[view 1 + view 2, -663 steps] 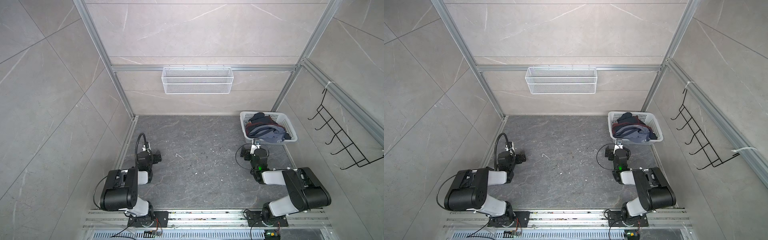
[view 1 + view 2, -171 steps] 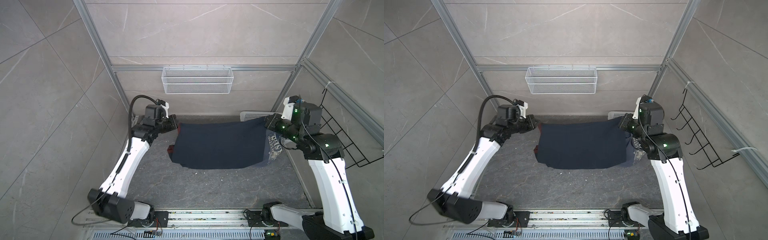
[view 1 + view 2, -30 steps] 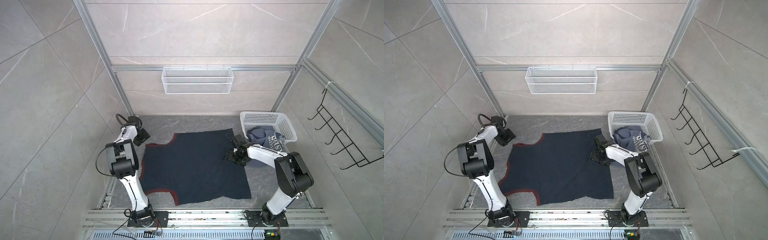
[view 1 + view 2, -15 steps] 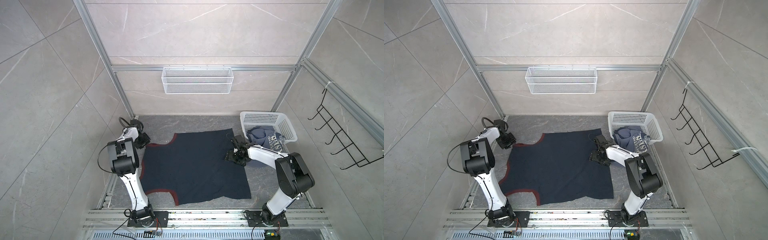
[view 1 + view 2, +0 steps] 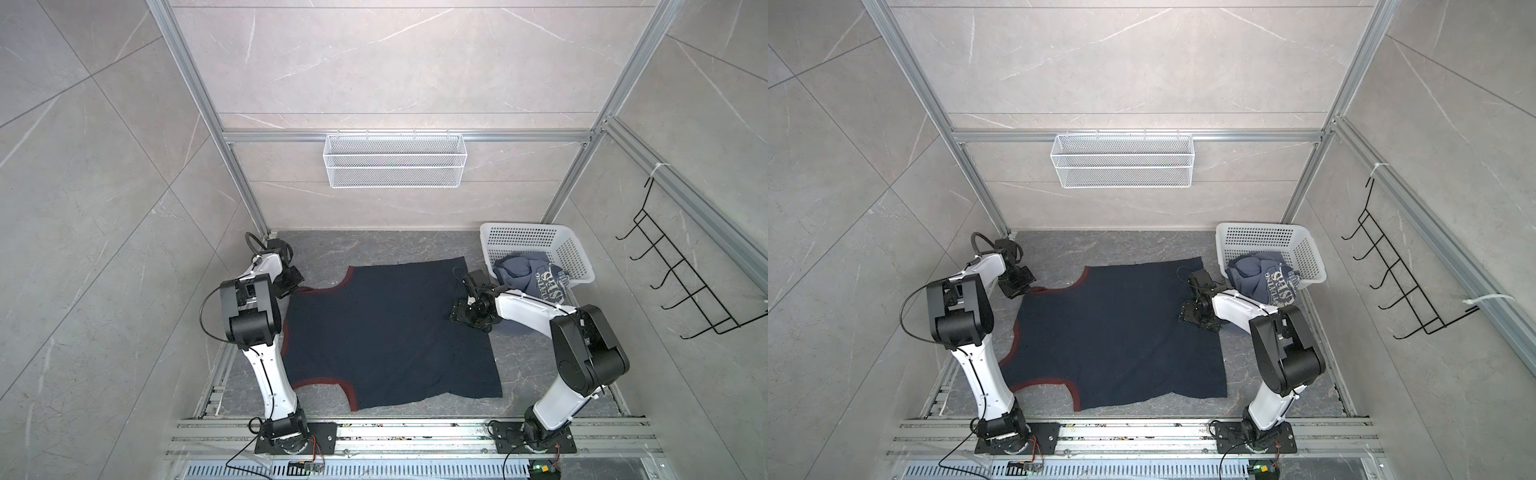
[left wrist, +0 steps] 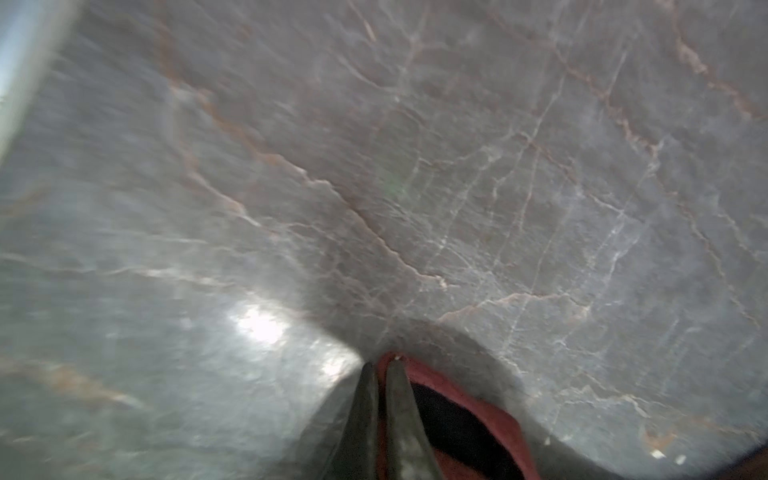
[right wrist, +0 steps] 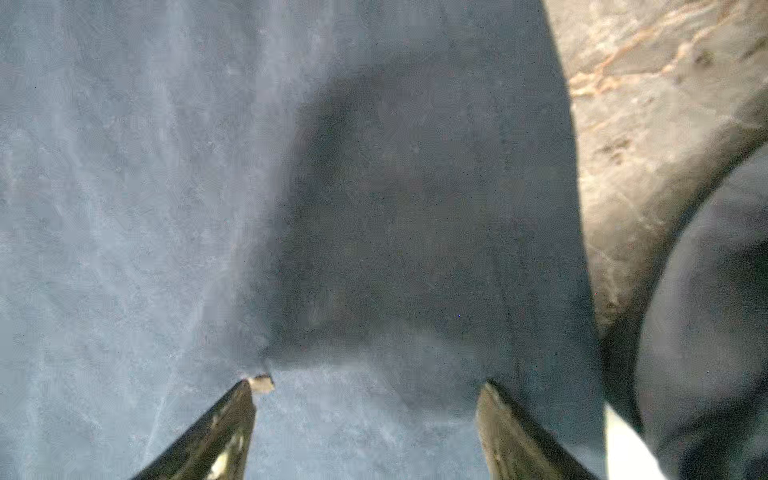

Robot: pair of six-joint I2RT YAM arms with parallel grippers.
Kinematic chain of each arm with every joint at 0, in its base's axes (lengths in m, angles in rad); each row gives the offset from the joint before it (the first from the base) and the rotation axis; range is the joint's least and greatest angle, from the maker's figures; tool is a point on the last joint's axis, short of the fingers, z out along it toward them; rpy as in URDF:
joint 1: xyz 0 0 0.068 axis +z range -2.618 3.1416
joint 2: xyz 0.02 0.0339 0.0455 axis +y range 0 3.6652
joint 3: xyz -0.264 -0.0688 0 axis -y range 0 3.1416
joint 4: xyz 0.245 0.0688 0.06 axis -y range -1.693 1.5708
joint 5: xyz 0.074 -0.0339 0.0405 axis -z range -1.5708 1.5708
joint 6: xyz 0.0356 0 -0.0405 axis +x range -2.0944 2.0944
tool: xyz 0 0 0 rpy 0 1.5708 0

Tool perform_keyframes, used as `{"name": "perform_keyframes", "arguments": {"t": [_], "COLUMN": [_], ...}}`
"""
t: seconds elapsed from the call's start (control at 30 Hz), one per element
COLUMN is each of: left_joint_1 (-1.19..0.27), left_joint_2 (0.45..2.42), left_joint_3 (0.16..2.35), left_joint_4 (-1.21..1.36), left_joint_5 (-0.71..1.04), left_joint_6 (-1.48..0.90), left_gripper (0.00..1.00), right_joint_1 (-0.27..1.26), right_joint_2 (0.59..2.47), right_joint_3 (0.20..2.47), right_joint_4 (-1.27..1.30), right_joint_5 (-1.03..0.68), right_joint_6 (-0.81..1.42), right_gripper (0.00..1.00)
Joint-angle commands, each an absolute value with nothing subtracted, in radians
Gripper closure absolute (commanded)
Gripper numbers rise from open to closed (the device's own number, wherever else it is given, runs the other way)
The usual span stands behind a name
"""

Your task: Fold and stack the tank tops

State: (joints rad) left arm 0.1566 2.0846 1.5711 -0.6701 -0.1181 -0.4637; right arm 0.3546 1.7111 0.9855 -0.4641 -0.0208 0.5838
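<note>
The maroon-trimmed strap of the navy tank top (image 5: 386,328) is clamped in the fully closed left pincer (image 6: 382,365). The top is spread flat on the table (image 5: 374,245). Over its right edge, the right pincer (image 7: 368,384) is held wide open and empty. The slate-blue tank top (image 5: 536,278) is bunched in the white basket (image 5: 528,237).

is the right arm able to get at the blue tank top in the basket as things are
Probably yes: the slate-blue tank top spills over the basket's near rim beside the right hand, which is open, with nothing between them.
</note>
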Motion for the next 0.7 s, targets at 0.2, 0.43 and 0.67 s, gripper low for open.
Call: {"name": "perform_keyframes", "arguments": {"t": [0.2, 0.43, 0.67], "left_joint_1": [0.087, 0.114, 0.111], "left_joint_2": [1.837, 2.045, 1.951], "left_joint_3": [1.538, 1.699, 1.679], "left_joint_4": [-0.691, -0.851, -0.821], "left_joint_5": [-0.515, -0.371, -0.28], "left_joint_6": [-0.481, -0.494, -0.471], "left_gripper": [0.97, 0.61, 0.24], "right_joint_1": [0.346, 0.346, 0.346], "right_joint_2": [1.756, 1.736, 1.665], "right_joint_3": [0.973, 0.994, 0.994], "right_joint_4": [-0.488, -0.5, -0.517], "right_joint_5": [0.015, 0.005, 0.003], "right_joint_6": [0.578, 0.564, 0.529], "right_gripper": [0.15, 0.15, 0.14]}}
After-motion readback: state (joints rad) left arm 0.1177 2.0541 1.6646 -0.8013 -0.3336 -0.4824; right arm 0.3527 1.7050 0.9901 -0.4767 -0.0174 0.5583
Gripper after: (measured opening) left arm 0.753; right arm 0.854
